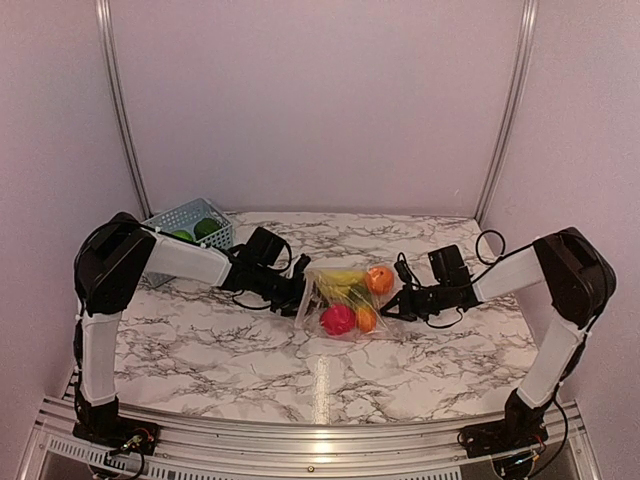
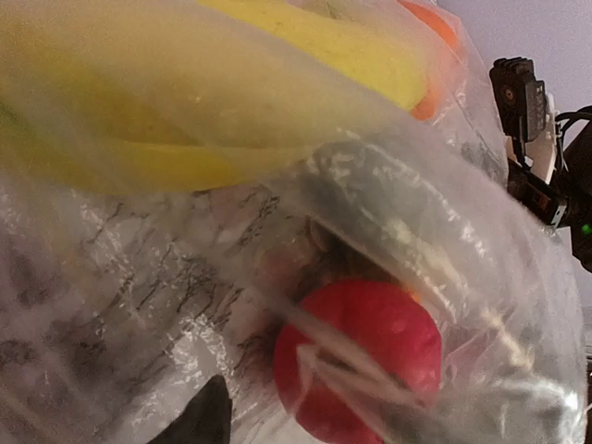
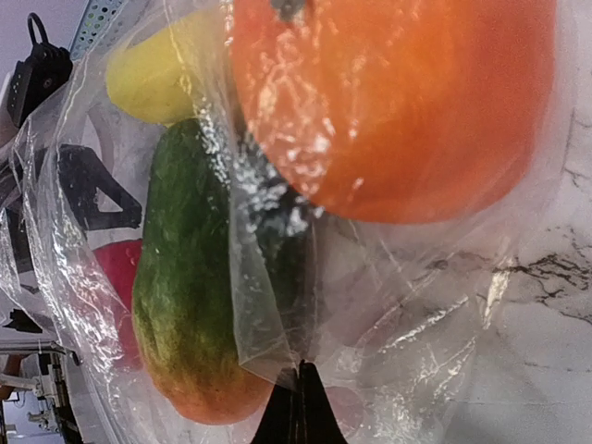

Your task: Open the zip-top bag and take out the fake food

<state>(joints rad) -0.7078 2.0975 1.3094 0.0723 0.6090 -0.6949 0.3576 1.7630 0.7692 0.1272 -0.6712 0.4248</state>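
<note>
Jaws on the right pinch the one zip-top bag (image 1: pixel 340 298); left jaws unclear; two green fruits (image 1: pixel 207 228) in basket (image 1: pixel 172 217).

- No text, label, brand, number or sign can be read in any of the three views.
- The zip-top bag (image 1: pixel 310 310) is clear plastic with no legible print on it.
- The blue basket (image 1: pixel 186 222) carries no lettering that can be made out.

zip-top bag (image 1: pixel 312 305) clear | bananas (image 1: pixel 338 279) yellow | table (image 1: pixel 220 350) white, grey-veined marble | basket (image 1: pixel 178 216) blue
</note>
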